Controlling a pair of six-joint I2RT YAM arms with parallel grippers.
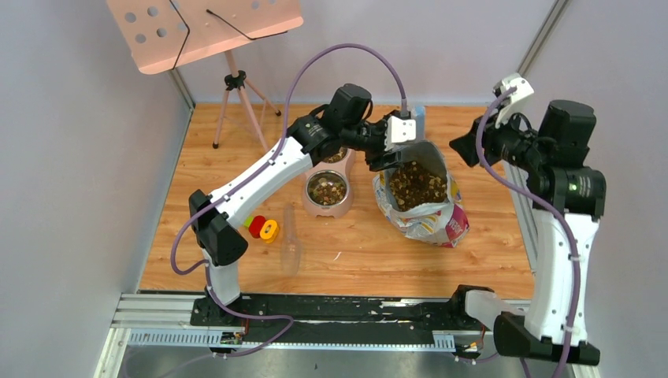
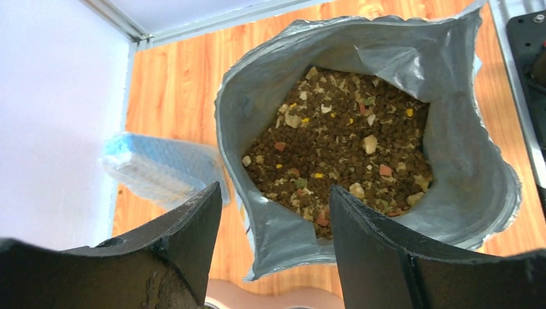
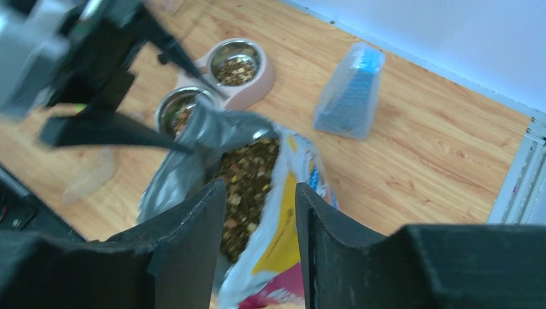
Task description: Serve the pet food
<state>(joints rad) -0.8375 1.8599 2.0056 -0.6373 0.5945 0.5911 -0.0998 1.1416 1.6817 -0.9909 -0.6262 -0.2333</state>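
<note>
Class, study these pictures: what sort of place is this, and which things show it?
Probably a robotics lab test cell, not a home: left arm and right arm bolted to a metal rail, plain walls closing in a small wooden table, and a staged kibble bag and double bowl.

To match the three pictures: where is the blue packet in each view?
Top external: blue packet at top centre, just beyond the food bag.
Left wrist: left of middle, beside the bag.
Right wrist: upper right of centre.
Shared landmark: the open food bag.
</note>
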